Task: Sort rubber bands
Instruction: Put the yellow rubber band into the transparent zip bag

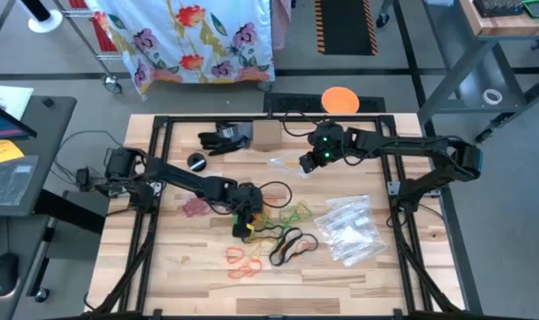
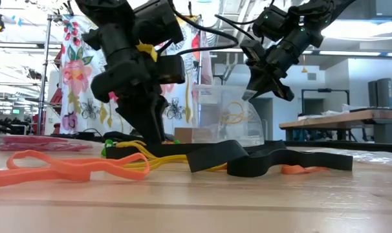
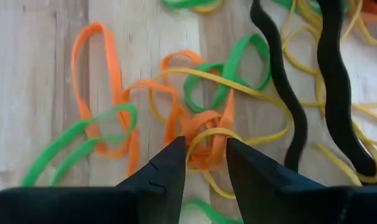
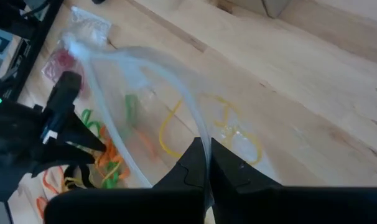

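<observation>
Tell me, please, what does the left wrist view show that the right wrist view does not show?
Only the left wrist view: the left gripper close up, its fingers around a tangle of orange and yellow rubber bands, beside wavy black bands.

Only the right wrist view: the right gripper shut on a clear plastic bag with yellow bands inside.

Both: the wooden table and loose green and orange bands.

- In the low view, the left pincer (image 2: 158, 139) hid only a few of the rubber bands (image 2: 79, 167) behind it.
- The clear bag (image 4: 151, 112) was blurred in the right wrist view; its yellow contents could not be counted.
</observation>
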You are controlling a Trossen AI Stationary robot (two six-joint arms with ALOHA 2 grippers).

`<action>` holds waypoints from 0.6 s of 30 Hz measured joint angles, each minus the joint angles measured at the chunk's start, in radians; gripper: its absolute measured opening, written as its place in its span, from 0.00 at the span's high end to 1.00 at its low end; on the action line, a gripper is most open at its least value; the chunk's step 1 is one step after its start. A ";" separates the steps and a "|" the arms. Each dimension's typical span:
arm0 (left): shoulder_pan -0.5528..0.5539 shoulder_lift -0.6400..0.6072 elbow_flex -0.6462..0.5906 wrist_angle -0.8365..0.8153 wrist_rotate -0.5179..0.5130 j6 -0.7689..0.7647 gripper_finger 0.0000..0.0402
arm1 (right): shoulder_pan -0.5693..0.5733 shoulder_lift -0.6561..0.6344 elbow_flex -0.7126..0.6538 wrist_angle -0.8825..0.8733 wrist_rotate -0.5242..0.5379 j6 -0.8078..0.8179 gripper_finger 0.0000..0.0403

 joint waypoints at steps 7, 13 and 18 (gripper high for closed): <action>0.047 0.000 0.011 -0.021 0.158 -0.048 0.86 | 0.000 0.000 0.000 0.000 0.000 -0.002 1.00; 0.094 -0.001 0.068 -0.033 0.319 -0.149 0.99 | 0.000 0.000 0.000 -0.001 0.000 -0.001 1.00; 0.066 -0.012 0.102 -0.025 0.403 -0.033 1.00 | 0.000 0.000 0.000 -0.002 0.000 -0.009 1.00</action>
